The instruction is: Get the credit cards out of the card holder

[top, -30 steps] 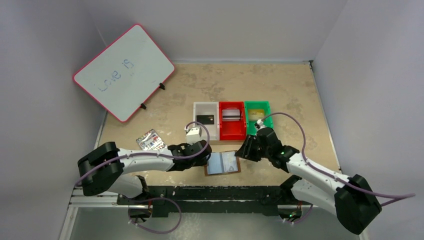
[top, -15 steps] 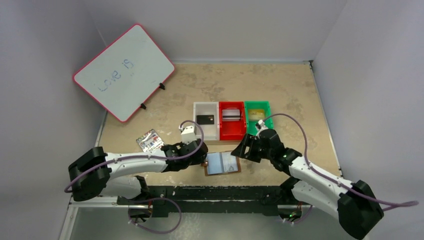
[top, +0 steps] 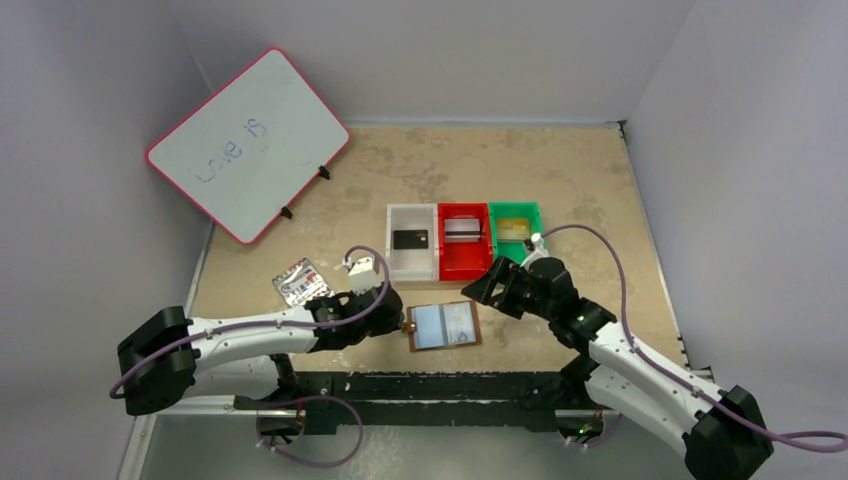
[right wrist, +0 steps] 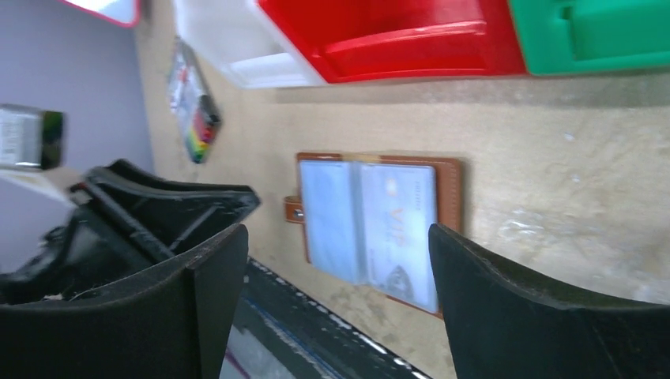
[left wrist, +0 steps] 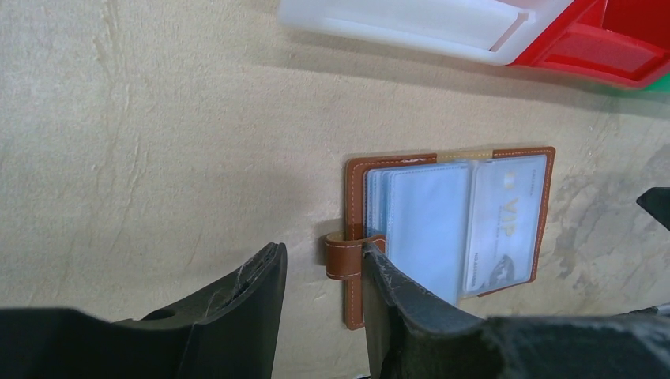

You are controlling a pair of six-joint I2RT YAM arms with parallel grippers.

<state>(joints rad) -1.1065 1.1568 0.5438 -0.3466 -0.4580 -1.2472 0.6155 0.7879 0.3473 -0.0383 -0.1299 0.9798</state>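
The card holder [top: 443, 325] lies open and flat near the front edge, clear sleeves up. In the left wrist view its snap tab [left wrist: 348, 257] sits between my fingers, against the right one; a pale card marked VIP [left wrist: 506, 221] shows in one sleeve. My left gripper [top: 396, 323] [left wrist: 320, 272] is open at the holder's left edge. My right gripper [top: 492, 290] [right wrist: 338, 237] is wide open above the holder's [right wrist: 450, 189] right side, holding nothing. The black card [top: 410, 239] lies in the white bin, the silvery grey card [top: 462, 227] in the red bin, the gold-tan card [top: 513, 228] in the green bin.
The white bin [top: 428, 262], red bin [top: 464, 262] and green bin [top: 538, 240] stand in a row just behind the holder. A white pack with rainbow stripes [top: 301, 283] lies to the left. A whiteboard [top: 247, 143] leans at the back left.
My left arm has drawn back slightly to the left, its gripper still at the holder's snap tab. My right gripper has pulled slightly back from the holder. The holder has barely moved.
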